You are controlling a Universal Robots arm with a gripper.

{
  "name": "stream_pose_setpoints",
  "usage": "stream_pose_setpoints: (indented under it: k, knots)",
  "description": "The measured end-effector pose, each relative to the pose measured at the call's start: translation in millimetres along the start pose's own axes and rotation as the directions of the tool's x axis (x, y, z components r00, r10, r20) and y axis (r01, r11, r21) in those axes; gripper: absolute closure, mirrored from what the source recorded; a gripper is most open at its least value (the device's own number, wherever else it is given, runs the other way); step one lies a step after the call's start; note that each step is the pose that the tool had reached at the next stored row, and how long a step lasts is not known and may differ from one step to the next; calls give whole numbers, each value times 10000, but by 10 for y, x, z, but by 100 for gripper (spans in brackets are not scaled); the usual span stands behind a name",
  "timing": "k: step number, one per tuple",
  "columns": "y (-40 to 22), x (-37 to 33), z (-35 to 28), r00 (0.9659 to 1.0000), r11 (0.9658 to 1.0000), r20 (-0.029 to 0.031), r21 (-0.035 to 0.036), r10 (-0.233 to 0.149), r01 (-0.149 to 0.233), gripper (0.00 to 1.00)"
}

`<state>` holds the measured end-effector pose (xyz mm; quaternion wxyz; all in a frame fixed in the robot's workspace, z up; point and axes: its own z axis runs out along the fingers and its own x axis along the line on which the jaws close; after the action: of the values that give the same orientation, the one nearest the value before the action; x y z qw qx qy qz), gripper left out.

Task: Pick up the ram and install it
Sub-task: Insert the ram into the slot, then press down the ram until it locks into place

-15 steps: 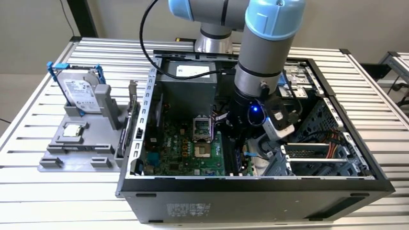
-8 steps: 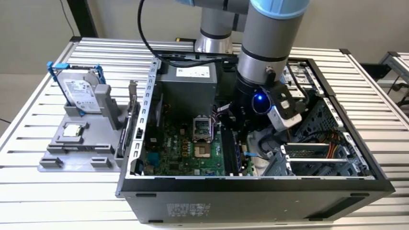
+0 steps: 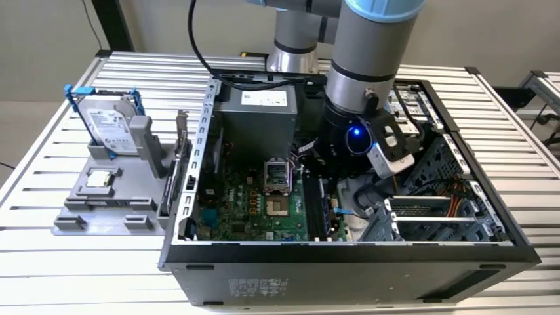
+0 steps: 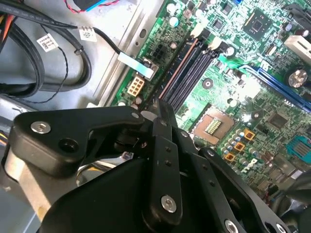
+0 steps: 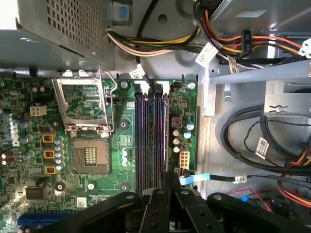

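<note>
Black jaws of the gripper point(image 5: 168, 180) are seen nearly shut, pinched on what looks like the ram point(image 5: 167, 136), held edge-on over the outermost of the memory slots point(image 5: 146, 141). If it is tilted or off the slot, pressing could jam or bend it. Beyond, white cable tags point(image 5: 206, 51) are noted; their print is left unread.

Even, soft overhead light fills the exterior view — the ribbed silver metal table point(image 3: 52, 262) gleams palely. In both wrist views the green printed motherboard point(image 5: 126, 141) shows small glare spots — the black gripper linkage point(image 4: 146, 194) looms dark, slightly blurred.
</note>
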<state>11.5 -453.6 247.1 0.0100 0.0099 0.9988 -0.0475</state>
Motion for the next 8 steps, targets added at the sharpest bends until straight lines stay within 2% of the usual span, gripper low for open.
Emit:
stream_pose_setpoints:
  k: [8]
  knots:
    - [0, 0, 0, 10000, 10000, 0, 23, 0, 0, 100]
